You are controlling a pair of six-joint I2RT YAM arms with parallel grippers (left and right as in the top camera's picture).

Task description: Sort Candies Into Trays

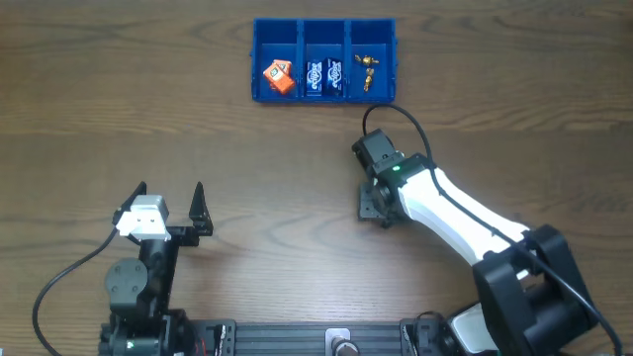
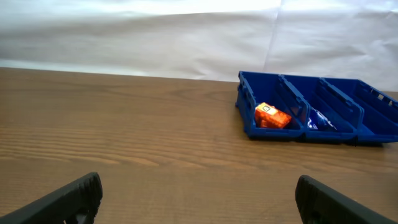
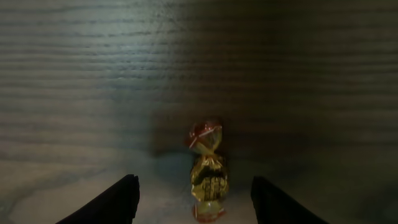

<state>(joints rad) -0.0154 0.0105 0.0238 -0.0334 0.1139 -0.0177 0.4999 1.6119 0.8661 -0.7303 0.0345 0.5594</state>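
Currently one tray [image 1: 324, 22] holds candies [image 1: 324, 75] in all three compartments. One loose gold candy [image 3: 208, 174] lies on the surface [image 1: 99, 119] between the right pincer's [image 3: 193, 186] partly open fingers, untouched. Left pincer [image 1: 170, 193]: wide open, empty.

Your left gripper [image 1: 170, 195] sits level, close in front of its own base, with its fingers [image 2: 68, 199] spread wide. Your right arm [image 1: 465, 222] stretches forward and inward. Its wrist is bent so the right gripper [image 3: 194, 202] points straight down, fingers [image 3: 115, 200] parted.
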